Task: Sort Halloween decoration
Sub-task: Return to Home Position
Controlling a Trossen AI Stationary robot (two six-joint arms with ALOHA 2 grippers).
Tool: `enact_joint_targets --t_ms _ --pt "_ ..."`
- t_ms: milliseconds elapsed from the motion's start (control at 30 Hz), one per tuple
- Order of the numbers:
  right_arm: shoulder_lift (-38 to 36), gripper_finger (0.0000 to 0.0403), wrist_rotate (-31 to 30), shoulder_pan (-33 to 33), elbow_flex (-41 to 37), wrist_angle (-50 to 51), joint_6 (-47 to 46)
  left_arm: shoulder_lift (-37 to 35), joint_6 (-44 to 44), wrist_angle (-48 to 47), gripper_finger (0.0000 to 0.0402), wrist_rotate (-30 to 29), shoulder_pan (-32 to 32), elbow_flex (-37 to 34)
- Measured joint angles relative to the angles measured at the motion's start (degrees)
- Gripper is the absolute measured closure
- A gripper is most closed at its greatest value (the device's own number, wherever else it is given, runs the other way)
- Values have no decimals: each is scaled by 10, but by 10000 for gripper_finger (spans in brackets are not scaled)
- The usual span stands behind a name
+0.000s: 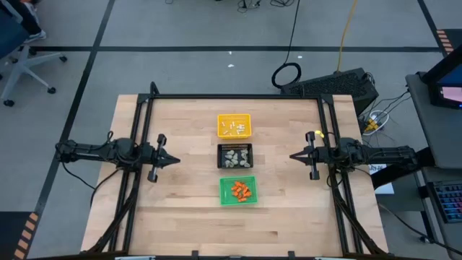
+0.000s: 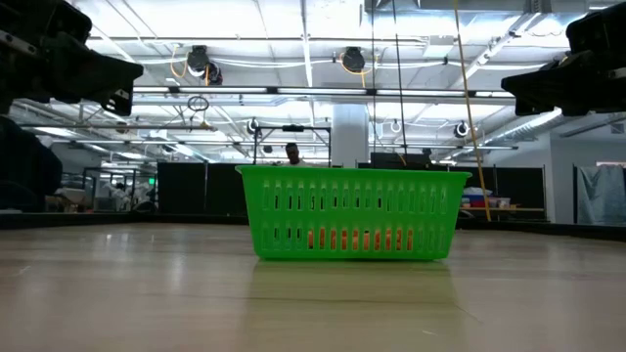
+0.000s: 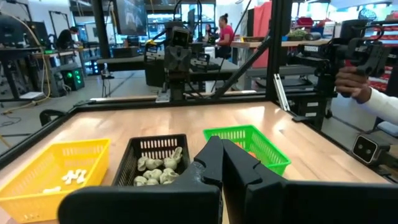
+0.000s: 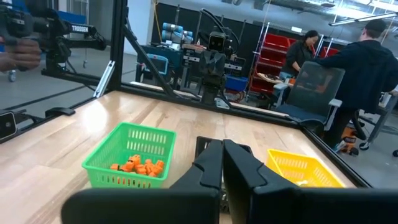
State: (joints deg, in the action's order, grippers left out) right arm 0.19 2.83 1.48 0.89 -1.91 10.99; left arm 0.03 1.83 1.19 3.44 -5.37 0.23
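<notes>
Three small trays stand in a row at the table's middle. The yellow tray (image 1: 234,125) holds thin white sticks (image 3: 73,178). The black tray (image 1: 235,155) holds beige-grey lumps (image 3: 159,168). The green tray (image 1: 239,191) holds orange bits (image 4: 137,167). My left gripper (image 1: 175,159) hovers shut to the left of the black tray, pointing at it. My right gripper (image 1: 293,156) hovers shut to the right of the same tray, facing it. Neither gripper holds anything.
Bare wood lies all around the trays, toward the near edge and both sides. A black frame (image 1: 238,97) runs along the table's far edge and sides. People stand and sit in the room beyond (image 4: 367,68); a hand holds a device off the table's side (image 3: 354,81).
</notes>
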Motion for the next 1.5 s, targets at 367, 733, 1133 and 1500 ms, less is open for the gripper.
enact_joint_targets --t_ms 367,733,1133,1500 --pt "0 403 0 0 0 0 -30 0 0 0 402 2 0 0" --pt "0 403 0 0 0 0 -28 0 0 1 402 4 0 0" --pt "0 403 0 0 0 0 -28 0 1 -1 402 -10 8 0" --pt "0 403 0 0 0 0 -28 0 0 0 402 -1 17 0"
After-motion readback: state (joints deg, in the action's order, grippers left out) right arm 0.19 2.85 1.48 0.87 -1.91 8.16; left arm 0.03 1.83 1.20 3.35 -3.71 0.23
